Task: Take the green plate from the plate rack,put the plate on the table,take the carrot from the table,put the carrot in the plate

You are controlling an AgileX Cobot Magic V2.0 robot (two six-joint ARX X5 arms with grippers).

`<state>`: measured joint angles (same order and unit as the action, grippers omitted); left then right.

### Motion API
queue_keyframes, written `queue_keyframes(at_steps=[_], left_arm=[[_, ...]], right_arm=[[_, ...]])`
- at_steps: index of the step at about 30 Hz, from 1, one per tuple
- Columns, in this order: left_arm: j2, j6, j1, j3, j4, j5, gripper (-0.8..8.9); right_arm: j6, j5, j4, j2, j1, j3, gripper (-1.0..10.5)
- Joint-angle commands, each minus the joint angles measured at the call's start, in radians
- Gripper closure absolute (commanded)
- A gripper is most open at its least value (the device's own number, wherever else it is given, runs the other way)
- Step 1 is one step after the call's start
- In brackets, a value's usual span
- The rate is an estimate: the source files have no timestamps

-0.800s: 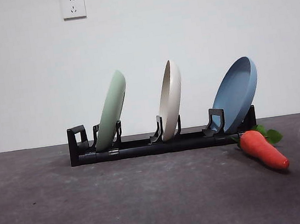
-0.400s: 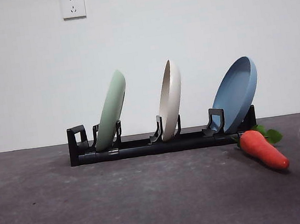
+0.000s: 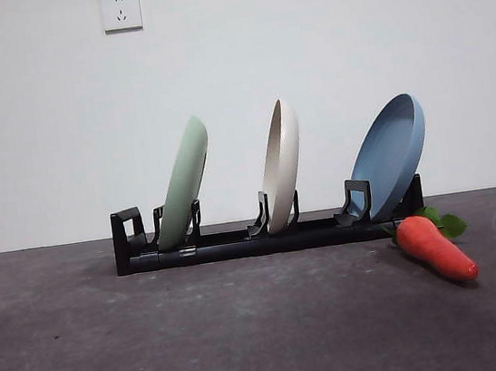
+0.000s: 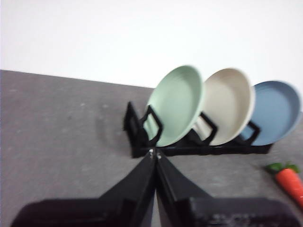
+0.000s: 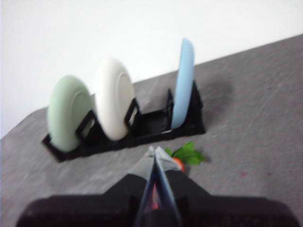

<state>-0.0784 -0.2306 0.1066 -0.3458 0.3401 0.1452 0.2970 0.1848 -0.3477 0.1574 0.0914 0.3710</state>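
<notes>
The green plate [image 3: 184, 183] stands on edge in the left slot of the black plate rack [image 3: 237, 242]. It also shows in the left wrist view [image 4: 176, 105] and the right wrist view [image 5: 70, 111]. The carrot [image 3: 434, 247] lies on the table [image 3: 249, 332] just right of the rack's end, leaves toward the rack. My left gripper [image 4: 155, 153] is shut and empty, short of the rack. My right gripper [image 5: 155, 152] is shut and empty, above the carrot [image 5: 179, 163], whose body is mostly hidden behind it. Neither gripper shows in the front view.
A cream plate [image 3: 282, 164] stands in the rack's middle slot and a blue plate [image 3: 392, 155] in the right slot. A white wall with two sockets [image 3: 121, 10] rises behind the table.
</notes>
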Motion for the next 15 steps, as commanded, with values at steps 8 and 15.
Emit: queue_keyframes(at_steps=[8,15], left_arm=[[-0.209,0.047,-0.003,-0.278,0.214,0.226,8.20],[-0.323,0.109,-0.003,-0.413,0.373,0.357,8.20]], right_arm=[[-0.169,0.171,-0.311,0.259,0.002,0.344,9.6],[-0.278,0.291,-0.579,0.402,0.002,0.527,9.6]])
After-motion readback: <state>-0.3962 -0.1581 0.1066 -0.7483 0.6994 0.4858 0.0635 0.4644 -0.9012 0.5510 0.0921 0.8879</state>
